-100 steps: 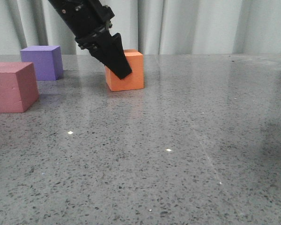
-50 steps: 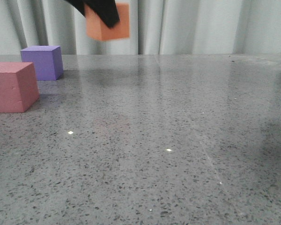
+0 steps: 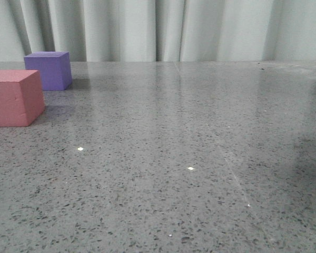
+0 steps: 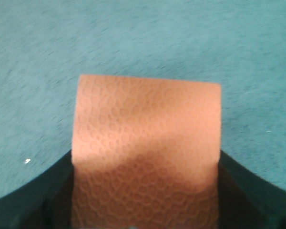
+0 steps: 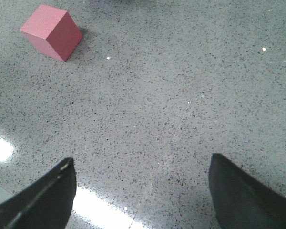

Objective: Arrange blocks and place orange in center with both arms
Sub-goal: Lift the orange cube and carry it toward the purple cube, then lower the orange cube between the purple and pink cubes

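Front view: pink cube (image 3: pixel 15 98) and purple cube (image 3: pixel 48 69) resting apart at the table's (image 3: pixel 200 147) left side, purple farther back; no arm or orange cube visible there. Left wrist view only: orange cube (image 4: pixel 147 138) clamped in the left gripper (image 4: pixel 145 191), above the table. Right wrist view: right gripper (image 5: pixel 142 191) spread wide, holding nothing, pink cube beyond.

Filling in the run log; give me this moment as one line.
left end effector: shut on orange cube, lifted | right end effector: open, empty | pink-red cube, purple cube: on table
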### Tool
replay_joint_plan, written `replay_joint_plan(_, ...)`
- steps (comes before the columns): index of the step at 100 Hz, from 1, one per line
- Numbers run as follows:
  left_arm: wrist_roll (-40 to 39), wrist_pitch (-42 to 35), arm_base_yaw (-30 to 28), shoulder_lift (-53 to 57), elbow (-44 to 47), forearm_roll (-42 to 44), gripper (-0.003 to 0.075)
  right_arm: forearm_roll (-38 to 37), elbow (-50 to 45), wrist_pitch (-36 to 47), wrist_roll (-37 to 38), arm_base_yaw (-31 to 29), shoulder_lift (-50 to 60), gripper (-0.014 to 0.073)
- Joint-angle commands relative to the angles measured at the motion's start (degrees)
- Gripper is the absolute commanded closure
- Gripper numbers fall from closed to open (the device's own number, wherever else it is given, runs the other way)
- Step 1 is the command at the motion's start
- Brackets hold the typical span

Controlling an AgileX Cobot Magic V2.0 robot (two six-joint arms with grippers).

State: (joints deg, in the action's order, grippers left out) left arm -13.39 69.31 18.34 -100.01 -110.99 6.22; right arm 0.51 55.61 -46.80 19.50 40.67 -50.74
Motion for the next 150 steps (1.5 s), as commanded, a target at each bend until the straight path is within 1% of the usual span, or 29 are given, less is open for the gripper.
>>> replay_joint_plan(1,-3.8,-2.3,0.0,4.5,1.0,2.0,0.0477,0.0,1.4,3.5,-0.2,-0.1,0.7,0.0025)
replay_joint_plan(20,-7.9,-4.7,-0.1,8.2,9.7,3.2,0.0477,0.0,1.4,3.1,-0.2,-0.1,0.7,0.0025)
replay_joint_plan(30,-9.8,-8.4,-0.1,9.6,14.7,3.5,0.0477,0.0,1.4,3.1,-0.2,-0.1,0.7,0.0025)
replay_joint_plan(51,-12.9,-13.2,-0.1,9.8,19.9,3.6,0.0477,0.1,1.4,2.7,-0.2,-0.1,0.7,0.0025)
replay_joint_plan(73,-13.8,-16.4,-0.1,9.7,23.1,3.7,0.0477,0.3,1.4,2.8,-0.2,-0.1,0.7,0.0025)
replay_joint_plan(93,-14.1,-17.0,-0.1,8.9,25.2,3.7,0.0477,0.3,1.4,2.9,-0.2,-0.1,0.7,0.0025)
replay_joint_plan(150,-15.3,-17.7,0.0,2.0,25.3,4.0,0.0477,0.3,1.4,2.9,-0.2,-0.1,0.7,0.0025)
